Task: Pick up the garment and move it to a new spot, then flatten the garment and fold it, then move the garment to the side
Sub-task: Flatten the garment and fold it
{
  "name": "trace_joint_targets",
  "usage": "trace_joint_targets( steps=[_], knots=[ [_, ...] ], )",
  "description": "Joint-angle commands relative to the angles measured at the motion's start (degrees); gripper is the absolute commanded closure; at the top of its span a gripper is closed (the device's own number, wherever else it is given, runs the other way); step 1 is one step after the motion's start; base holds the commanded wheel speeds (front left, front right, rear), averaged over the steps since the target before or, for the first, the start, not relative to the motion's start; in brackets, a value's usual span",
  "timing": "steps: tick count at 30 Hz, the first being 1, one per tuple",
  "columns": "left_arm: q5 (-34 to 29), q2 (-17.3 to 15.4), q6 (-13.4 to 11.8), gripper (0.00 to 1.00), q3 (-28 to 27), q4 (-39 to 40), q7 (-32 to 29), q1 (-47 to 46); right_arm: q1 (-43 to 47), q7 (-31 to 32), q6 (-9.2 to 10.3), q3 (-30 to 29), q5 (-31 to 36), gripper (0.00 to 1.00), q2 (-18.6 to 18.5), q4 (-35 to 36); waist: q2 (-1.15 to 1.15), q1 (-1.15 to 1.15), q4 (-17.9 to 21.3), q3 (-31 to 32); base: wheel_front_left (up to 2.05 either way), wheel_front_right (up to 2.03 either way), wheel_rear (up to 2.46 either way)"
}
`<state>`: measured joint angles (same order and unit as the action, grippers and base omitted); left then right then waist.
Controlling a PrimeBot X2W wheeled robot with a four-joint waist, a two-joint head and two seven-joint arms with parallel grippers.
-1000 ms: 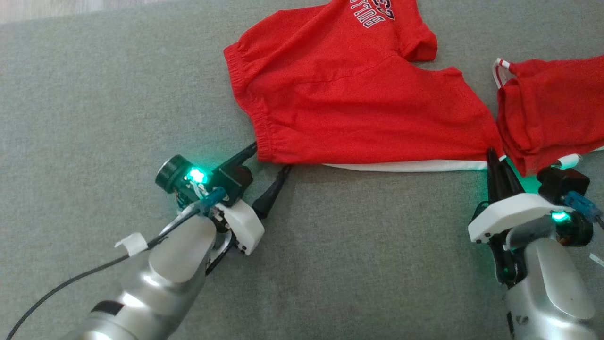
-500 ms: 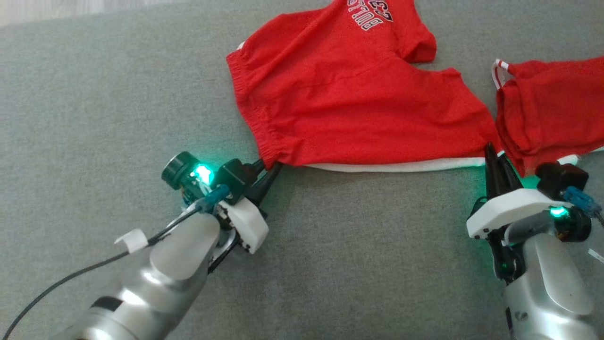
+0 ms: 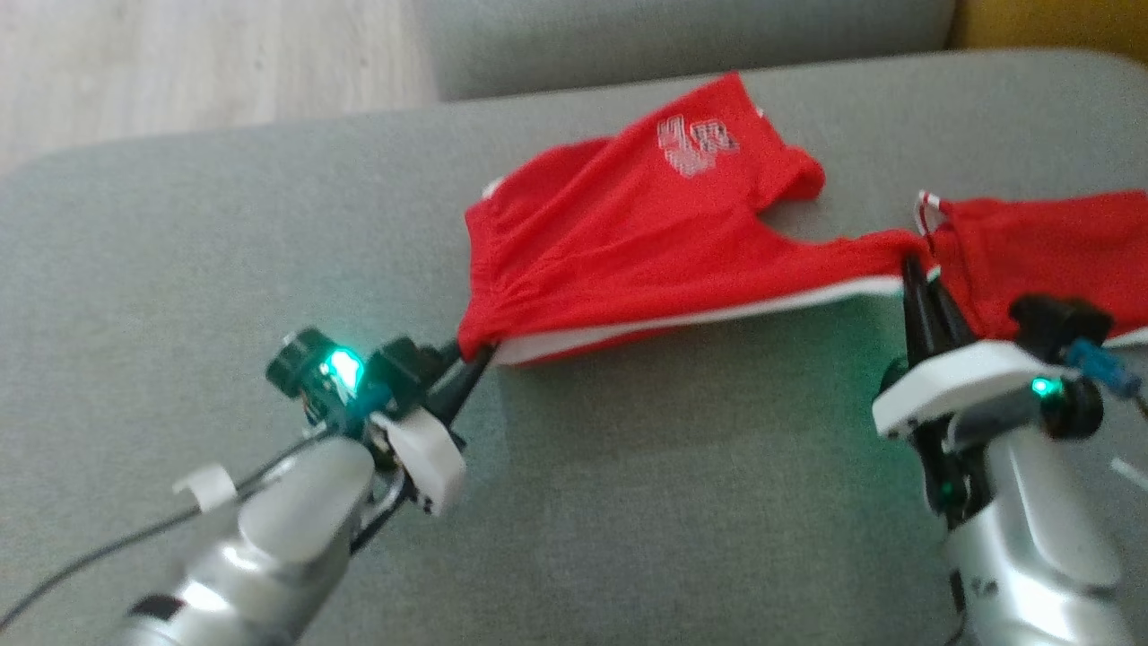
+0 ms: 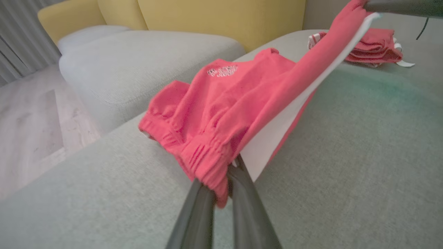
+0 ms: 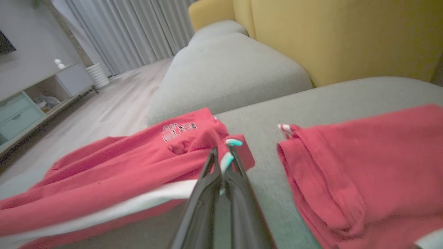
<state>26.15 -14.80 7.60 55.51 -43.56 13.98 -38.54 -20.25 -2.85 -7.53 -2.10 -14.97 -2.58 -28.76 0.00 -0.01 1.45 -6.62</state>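
- Nearest: grey sofa cushion [image 3: 682,520], under both arms.
- Lower left: left gripper [image 3: 480,352], fingers pinched together on the gathered elastic waistband corner of the garment [image 3: 646,224].
- Lower right: right gripper [image 3: 915,269], fingers pressed together on the garment's other near corner, at the end of the white stripe [image 3: 700,316].
- Garment: red shorts with a white side stripe and white print [image 3: 695,144] on the far part. Near edge pulled taut between the two grippers and raised off the cushion, far part resting on it, about mid-cushion.
- Just beside the right gripper, on its right: second red garment [image 3: 1040,251], a folded pile flat on the same cushion, with a red-and-white loop [image 3: 924,211] at its far-left corner. Touching the held garment or not: cannot tell.
- Beyond: another grey seat cushion [image 3: 682,36], yellow backrest [image 3: 1049,22], and pale wood floor [image 3: 179,63] at far left.
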Motion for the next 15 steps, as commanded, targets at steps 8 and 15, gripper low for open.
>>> trace_joint_targets(
  steps=[8,15],
  knots=[
    [5.92,-7.91,-0.11,1.0,1.77,7.63,-7.98,-14.64,-10.8,4.54,0.04,1.22,-1.48,1.0,-0.3,6.78,0.0,0.01,-2.49,7.71,0.0,0.0,0.0],
    [15.04,-12.23,-0.11,1.0,4.19,12.74,-15.16,-22.85,-15.51,6.3,0.04,1.01,-2.29,1.0,-0.3,10.57,0.0,0.01,-3.11,10.62,0.0,0.0,0.0]
  ],
)
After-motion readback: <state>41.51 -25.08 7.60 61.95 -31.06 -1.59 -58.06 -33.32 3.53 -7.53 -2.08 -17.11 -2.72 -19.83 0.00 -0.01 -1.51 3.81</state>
